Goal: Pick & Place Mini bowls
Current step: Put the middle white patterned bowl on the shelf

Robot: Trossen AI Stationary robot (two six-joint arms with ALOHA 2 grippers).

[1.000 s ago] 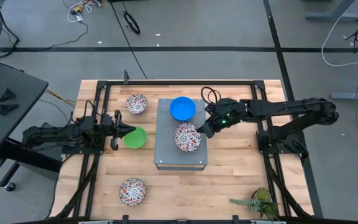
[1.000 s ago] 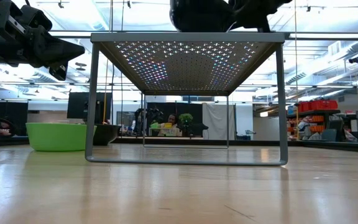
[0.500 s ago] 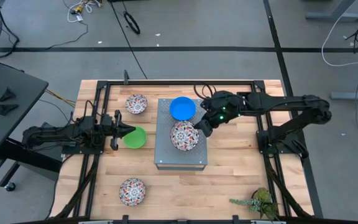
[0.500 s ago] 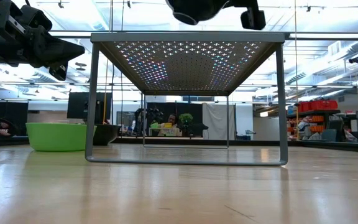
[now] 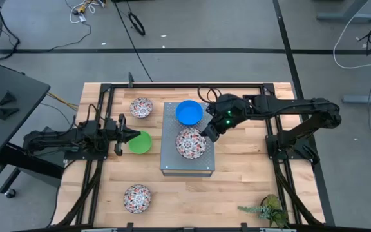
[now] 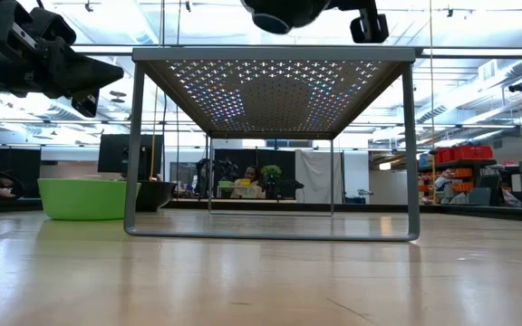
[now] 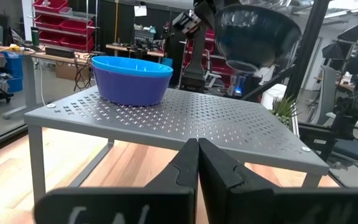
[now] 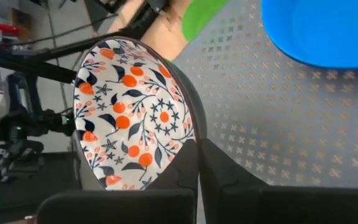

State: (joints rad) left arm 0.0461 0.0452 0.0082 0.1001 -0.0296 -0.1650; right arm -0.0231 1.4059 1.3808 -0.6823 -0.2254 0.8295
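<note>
My right gripper [image 5: 204, 133] is shut on a white mini bowl with a red-and-dark floral pattern [image 5: 190, 142], held above the grey perforated stand [image 5: 172, 158]. A bright blue mini bowl [image 5: 189, 112] rests on the stand's top at its far end. A green mini bowl [image 5: 140, 142] sits on the table left of the stand. My left gripper [image 5: 129, 136] hangs shut and level above it, touching nothing. Two more floral mini bowls [image 5: 141, 107] [image 5: 137, 198] sit on the table at far left and near left. My right gripper pinches the floral bowl's rim [image 8: 188, 127] on the side toward the table's right. One finger [image 8: 178, 171] is inside the bowl and the other outside. The fingers slant down from the right. The bowl [image 7: 257, 37] hangs tilted, clear of the stand's top.
The stand's four legs [image 6: 132, 145] leave open room beneath its top. Black frame rails [image 5: 102, 109] run along the table's sides. A small plant [image 5: 266, 209] stands at the near right corner.
My right gripper has risen and drawn a little toward the table's left, staying shut. It has taken the floral bowl higher above the stand's top, and the bowl still hangs clear.
</note>
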